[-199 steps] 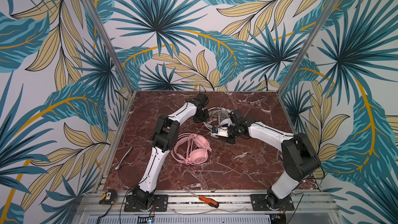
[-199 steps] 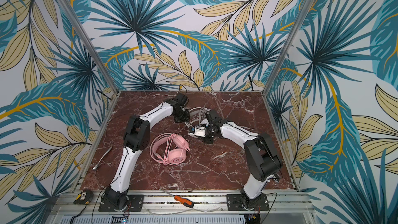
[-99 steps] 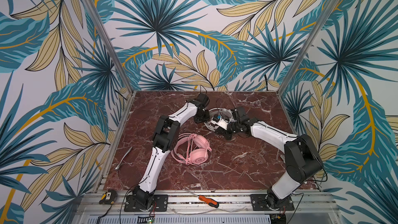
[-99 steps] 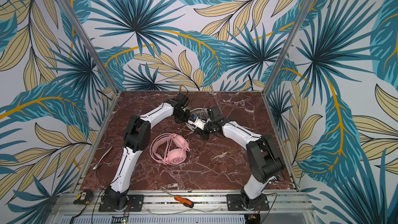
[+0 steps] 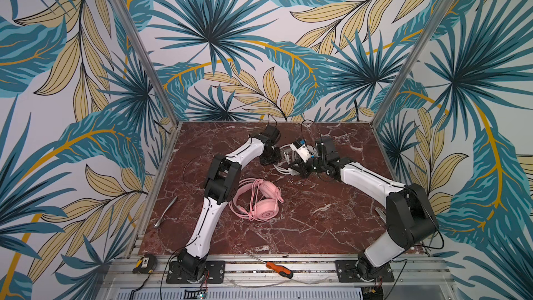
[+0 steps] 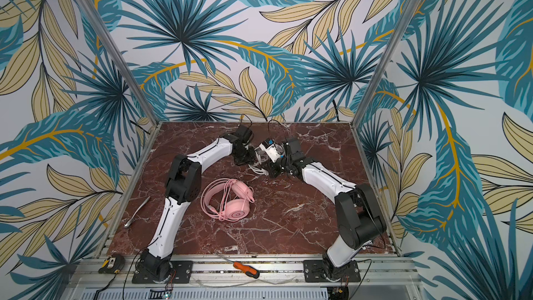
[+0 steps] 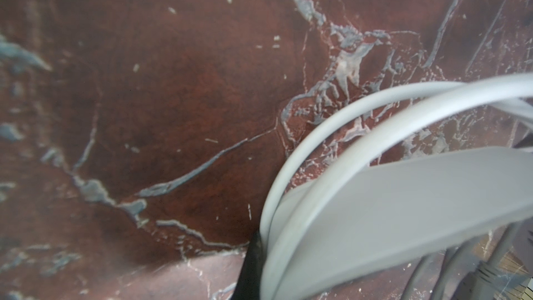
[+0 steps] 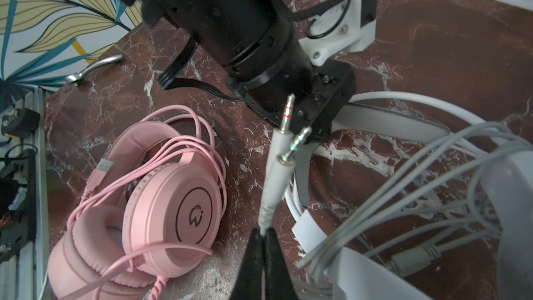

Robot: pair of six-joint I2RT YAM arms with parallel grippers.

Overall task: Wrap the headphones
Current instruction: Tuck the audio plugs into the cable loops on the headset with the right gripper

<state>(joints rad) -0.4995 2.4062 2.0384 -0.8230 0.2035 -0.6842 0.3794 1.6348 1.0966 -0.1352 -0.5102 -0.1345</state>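
The right gripper (image 8: 264,233), pinching the white cable (image 8: 269,197) below its plugs (image 8: 284,142), has twisted and edged backward by the white headset (image 8: 389,122) at the table's (image 5: 317,226) far middle. That looks like a last turn of the wrap. The left gripper (image 5: 271,159) is pressed together at the headband. The pink headset (image 5: 261,202) lies wrapped mid-table on red marble, with leaf-print walls (image 5: 259,38) around.

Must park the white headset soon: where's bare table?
Bare marble between the pink headset and right arm, and back-left behind the left arm. Crowded mid-back, where left claw and right claw meet at the white headset.
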